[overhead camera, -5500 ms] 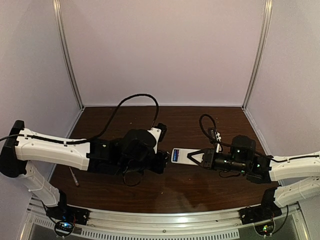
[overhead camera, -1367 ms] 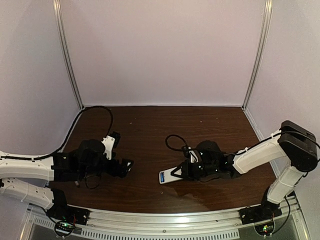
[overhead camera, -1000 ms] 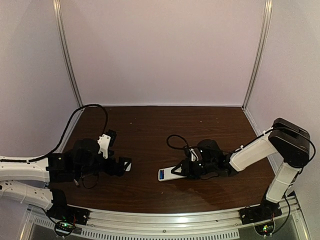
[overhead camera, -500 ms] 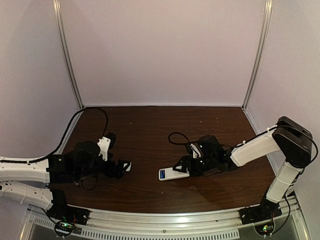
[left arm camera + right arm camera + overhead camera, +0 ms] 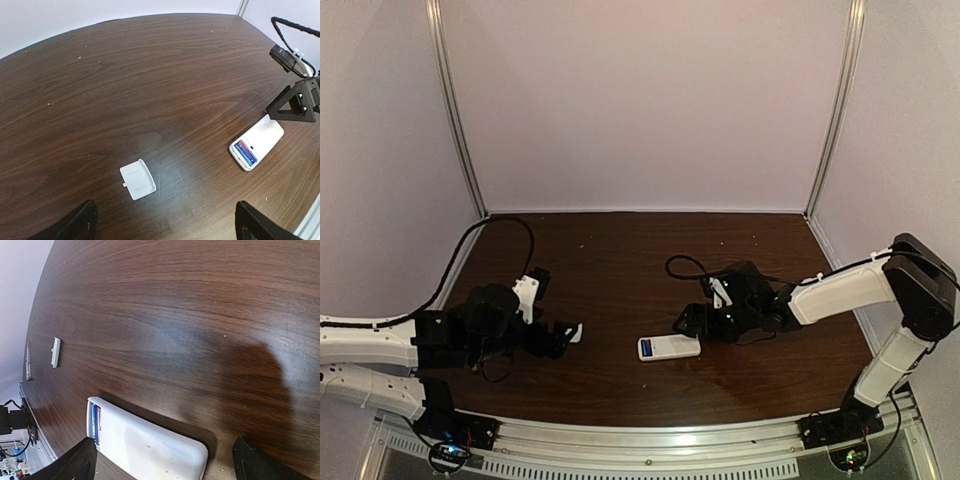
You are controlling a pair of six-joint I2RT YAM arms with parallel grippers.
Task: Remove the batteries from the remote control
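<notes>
The remote control (image 5: 669, 347) lies flat on the brown table, white back up. Its open end shows the batteries (image 5: 245, 152), one blue and one purple, still in the compartment (image 5: 94, 422). My right gripper (image 5: 688, 322) stands open just behind the remote's right end, nothing between its fingers; in the right wrist view the remote (image 5: 150, 445) lies low between the two fingertips. My left gripper (image 5: 563, 335) is open at the left, a short way above the table, holding nothing. The left wrist view shows the remote (image 5: 257, 141) far to the right.
The white battery cover (image 5: 137, 179) lies loose on the table in front of my left gripper (image 5: 165, 231), also visible as the cover (image 5: 55, 351). A thin pale tool (image 5: 28, 368) lies beyond it. Pale walls enclose the table (image 5: 620, 260); a metal rail (image 5: 650, 440) runs along the front.
My right gripper has opened and let go of the remote, which now lies flat on the table. The gripper drew back slightly to the right. The left arm barely moved.
</notes>
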